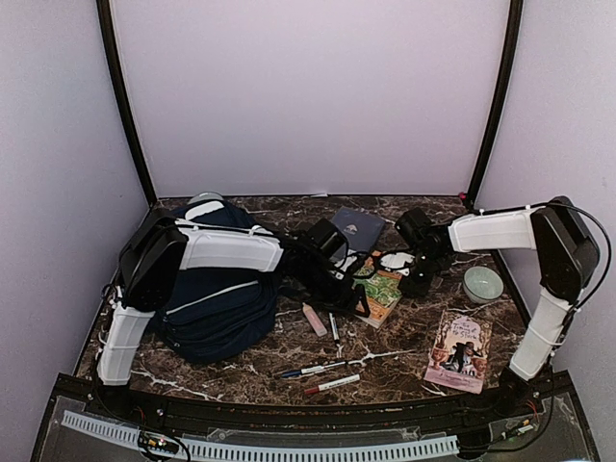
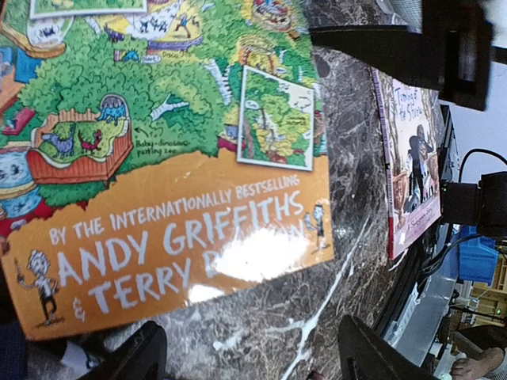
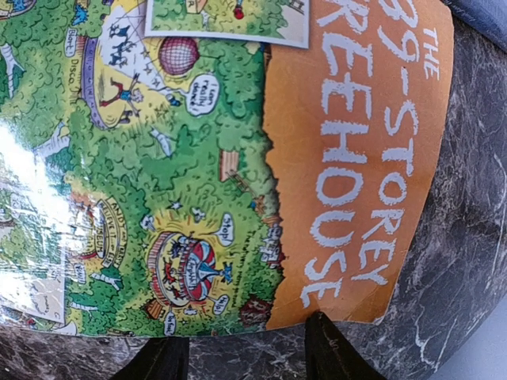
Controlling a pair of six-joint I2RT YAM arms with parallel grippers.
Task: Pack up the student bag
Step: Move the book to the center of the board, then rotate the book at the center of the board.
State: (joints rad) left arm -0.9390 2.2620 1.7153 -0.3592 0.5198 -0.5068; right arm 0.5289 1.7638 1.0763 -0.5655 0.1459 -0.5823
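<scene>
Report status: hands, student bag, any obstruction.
Left hand open, right hand open, both over the treehouse book, nothing held. Student bag lying left of it, book not yet inside. Left arm spans over the bag; pens loose in front.

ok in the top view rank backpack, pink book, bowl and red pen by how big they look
1. student bag
2. pink book
3. bowl
4. red pen, longer than the bowl but far thinner
</scene>
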